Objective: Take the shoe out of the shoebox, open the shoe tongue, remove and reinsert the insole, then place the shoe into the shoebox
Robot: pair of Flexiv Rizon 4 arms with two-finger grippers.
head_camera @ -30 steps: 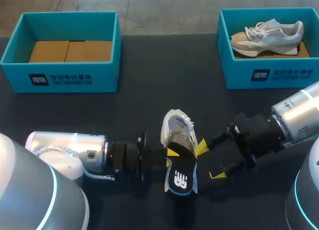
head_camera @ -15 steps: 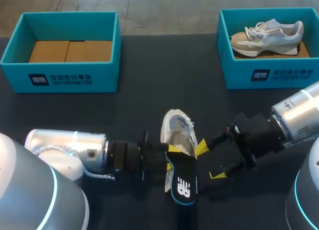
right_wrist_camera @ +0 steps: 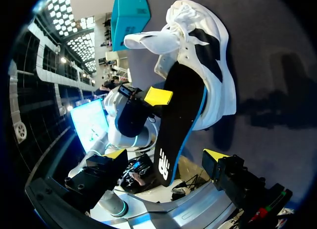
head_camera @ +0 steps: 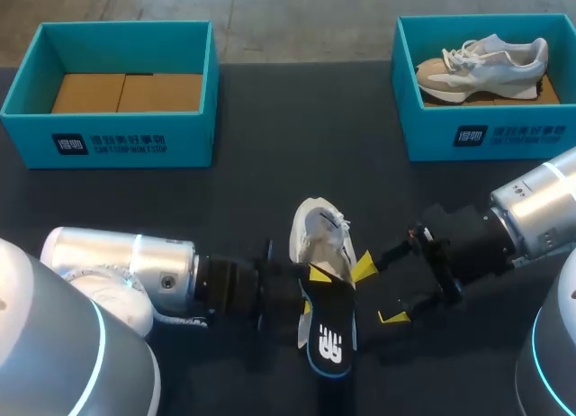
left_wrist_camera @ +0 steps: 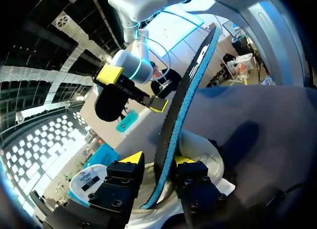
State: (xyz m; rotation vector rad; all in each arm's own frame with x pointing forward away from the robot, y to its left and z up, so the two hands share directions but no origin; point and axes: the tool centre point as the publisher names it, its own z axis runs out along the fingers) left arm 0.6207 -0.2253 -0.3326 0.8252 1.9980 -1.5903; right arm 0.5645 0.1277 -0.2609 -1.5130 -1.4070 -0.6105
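A: What sits nearest?

B: Mid near edge of the desk (head_camera: 270, 191), the left gripper (left_wrist_camera: 157, 158) has its fingers clenched on the insole (head_camera: 328, 321). It is tilted, with its far end inside the shoe (head_camera: 319, 236).

A: And the right gripper (head_camera: 379, 293)?

B: Just beside the shoe, fingers released, holding nothing.

A: Farther back?

B: The far-left shoebox (head_camera: 117, 144) is at one far corner. The far-right shoebox (head_camera: 486, 132) is at the other and holds a second shoe (head_camera: 481, 65).

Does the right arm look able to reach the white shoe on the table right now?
Probably yes. The right tool is open right beside the shoe, with nothing between them. The left tool holds the insole sticking out of it, which might crowd a grip there.
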